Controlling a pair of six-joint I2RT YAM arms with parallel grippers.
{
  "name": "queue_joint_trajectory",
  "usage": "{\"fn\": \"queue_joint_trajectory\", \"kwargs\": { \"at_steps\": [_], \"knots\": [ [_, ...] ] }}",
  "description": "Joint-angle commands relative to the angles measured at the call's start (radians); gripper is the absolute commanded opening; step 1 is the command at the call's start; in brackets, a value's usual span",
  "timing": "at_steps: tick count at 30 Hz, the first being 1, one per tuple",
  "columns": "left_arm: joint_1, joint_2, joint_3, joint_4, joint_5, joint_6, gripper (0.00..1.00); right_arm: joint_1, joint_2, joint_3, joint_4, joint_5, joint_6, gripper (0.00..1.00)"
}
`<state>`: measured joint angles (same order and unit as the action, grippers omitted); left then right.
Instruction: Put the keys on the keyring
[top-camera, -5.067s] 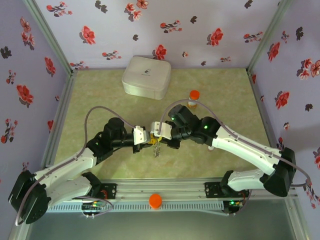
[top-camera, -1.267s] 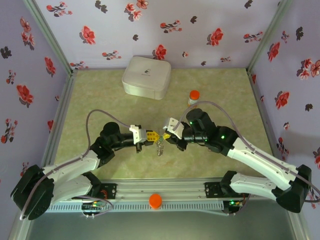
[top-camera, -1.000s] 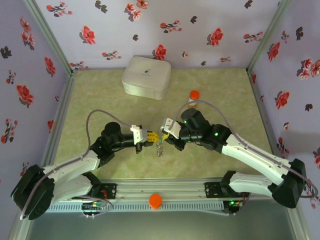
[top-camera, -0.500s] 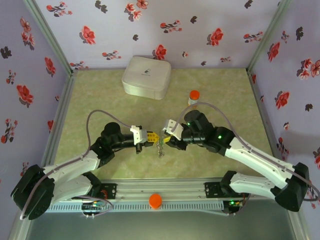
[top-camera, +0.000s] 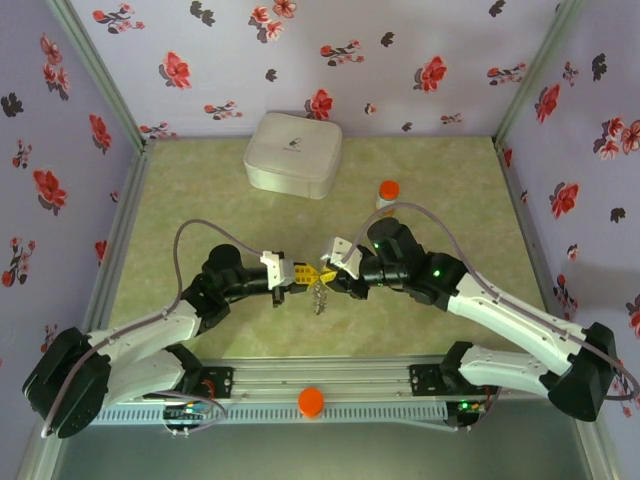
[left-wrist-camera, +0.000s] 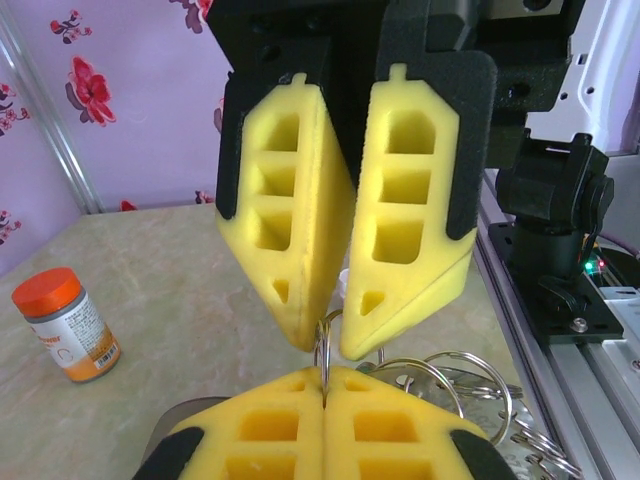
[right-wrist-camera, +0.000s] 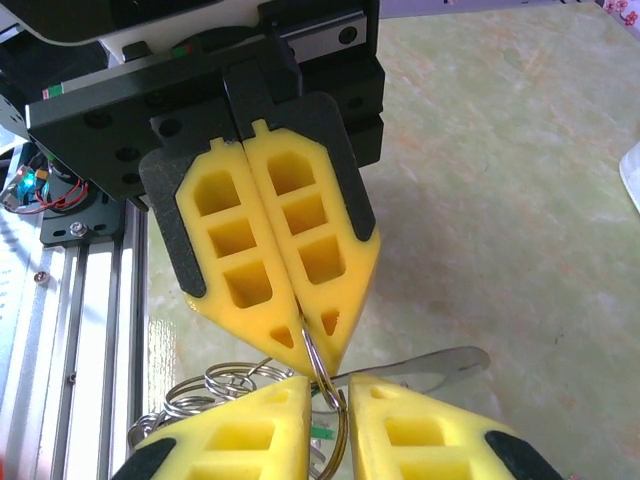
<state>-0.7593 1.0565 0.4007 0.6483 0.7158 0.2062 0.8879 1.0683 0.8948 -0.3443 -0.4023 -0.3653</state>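
My left gripper (left-wrist-camera: 324, 375) is shut on a thin metal keyring (left-wrist-camera: 322, 350), holding it edge-on above the table. My right gripper (right-wrist-camera: 328, 390) faces it tip to tip. Its jaws stand slightly apart with the same keyring (right-wrist-camera: 322, 370) in the gap, lying against one fingertip. A bunch of further metal rings (left-wrist-camera: 450, 375) hangs below. One of the keys shows as a bare metal blade (right-wrist-camera: 430, 365) under the right fingers, and a bit of green plastic (right-wrist-camera: 320, 432) sits beside the ring. In the top view both grippers (top-camera: 303, 277) (top-camera: 327, 275) meet at mid-table over the dangling bunch (top-camera: 317, 295).
A white square box (top-camera: 293, 153) stands at the back of the green mat. An orange-capped bottle (top-camera: 387, 195) stands just behind the right arm. An orange round thing (top-camera: 311, 401) sits on the front rail. Flowered walls close in the left, right and back sides.
My right gripper has shifted slightly around the ring and its jaws have parted from shut to a narrow gap. The left gripper has turned slightly and closed further on the ring.
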Motion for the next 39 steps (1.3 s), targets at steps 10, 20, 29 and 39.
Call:
{"fn": "queue_joint_trajectory", "kwargs": {
  "at_steps": [10,20,29,39],
  "knots": [
    [-0.006,-0.009,0.026,0.041,-0.002,-0.013,0.12,-0.004,0.025,0.014,0.003,-0.024,-0.007,0.0],
    [-0.008,-0.01,0.103,-0.248,-0.047,0.141,0.14,0.028,0.101,0.161,-0.25,0.108,-0.117,0.0],
    [-0.008,-0.012,0.114,-0.264,-0.062,0.157,0.07,0.077,0.205,0.284,-0.365,0.145,-0.175,0.0],
    [-0.008,-0.029,0.048,-0.088,-0.056,0.078,0.0,0.003,0.08,0.163,-0.154,0.044,-0.079,0.19]
  ]
}}
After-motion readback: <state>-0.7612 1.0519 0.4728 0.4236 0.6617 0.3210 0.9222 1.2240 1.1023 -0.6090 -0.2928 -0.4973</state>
